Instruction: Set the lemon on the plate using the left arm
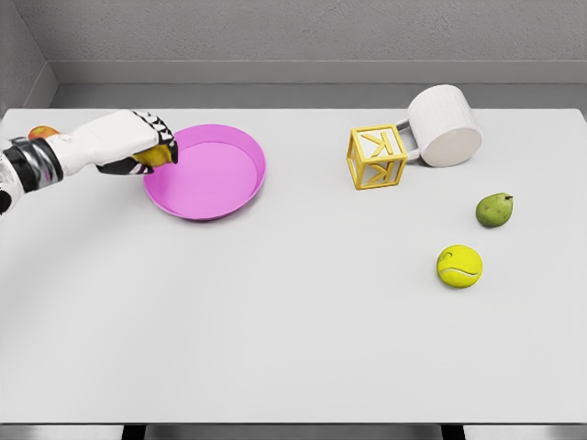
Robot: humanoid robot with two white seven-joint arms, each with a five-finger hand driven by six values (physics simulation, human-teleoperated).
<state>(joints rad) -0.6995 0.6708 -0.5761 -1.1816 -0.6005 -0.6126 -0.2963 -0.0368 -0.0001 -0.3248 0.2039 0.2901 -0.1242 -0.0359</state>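
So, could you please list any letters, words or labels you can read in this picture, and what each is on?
"K": on the upper face of the yellow letter block.
"K": on its front face, seemingly turned on its side.
Nothing else in view bears readable text.

yellow lemon [158, 156] gripped at the pink plate [215, 188]'s left rim.

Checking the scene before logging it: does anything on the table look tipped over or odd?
Yes: the white mug lies on its side at the back right, touching the yellow letter block. Nothing else looks odd; the left hand holds the lemon at the pink plate's rim.
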